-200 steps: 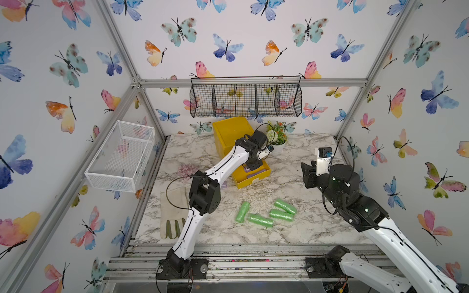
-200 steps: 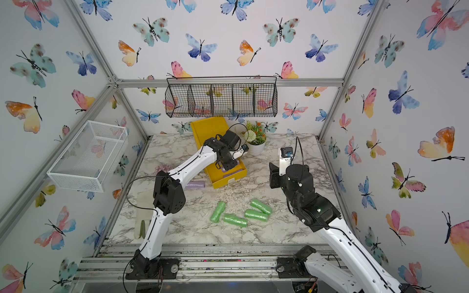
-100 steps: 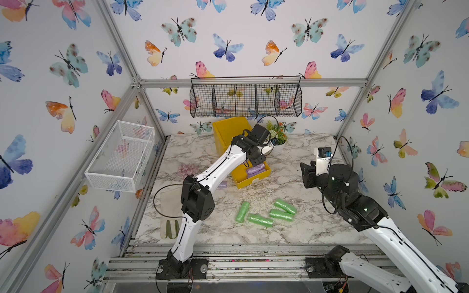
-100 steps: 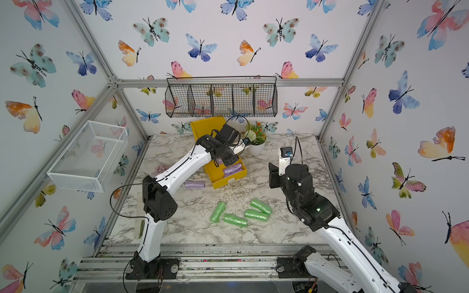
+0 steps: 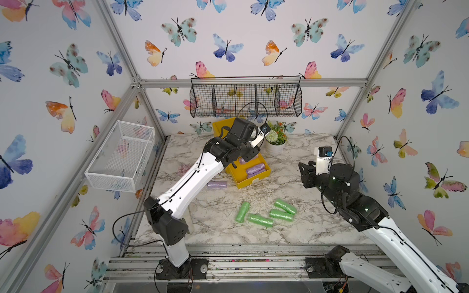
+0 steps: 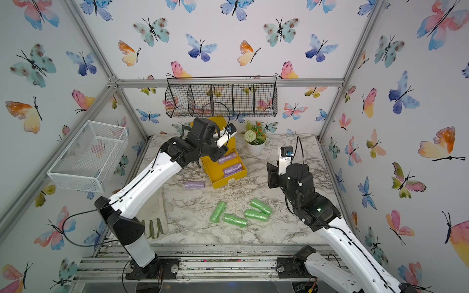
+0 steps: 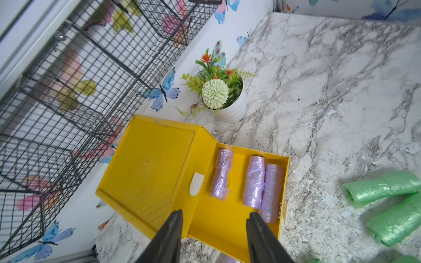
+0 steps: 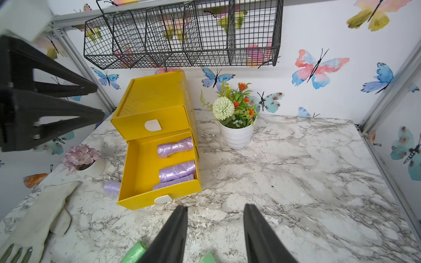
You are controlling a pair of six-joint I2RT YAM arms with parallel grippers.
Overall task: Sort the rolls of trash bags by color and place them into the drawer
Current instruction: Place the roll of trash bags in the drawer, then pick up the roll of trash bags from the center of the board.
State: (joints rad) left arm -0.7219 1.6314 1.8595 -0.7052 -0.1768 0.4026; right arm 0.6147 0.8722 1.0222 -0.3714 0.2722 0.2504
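The yellow drawer (image 5: 253,180) chest stands at the back with its lowest drawer pulled out. Three purple rolls (image 7: 254,182) lie inside it, also clear in the right wrist view (image 8: 176,170). A further purple roll (image 6: 195,185) lies on the table just left of the drawer. Several green rolls (image 5: 260,220) lie in the front middle. My left gripper (image 7: 214,215) hangs open and empty above the open drawer. At the right, my right gripper (image 8: 215,208) is open and empty over bare marble, with green rolls (image 8: 134,252) just under it.
A black wire basket (image 5: 245,97) hangs on the back wall and a white mesh basket (image 5: 121,157) on the left wall. A potted plant (image 5: 275,145) stands right of the chest. A small flower cluster (image 8: 79,157) and a glove (image 6: 153,223) lie at the left.
My left gripper has risen up and back out of the open drawer and its jaws have widened; the purple rolls inside are uncovered. The right arm has not moved.
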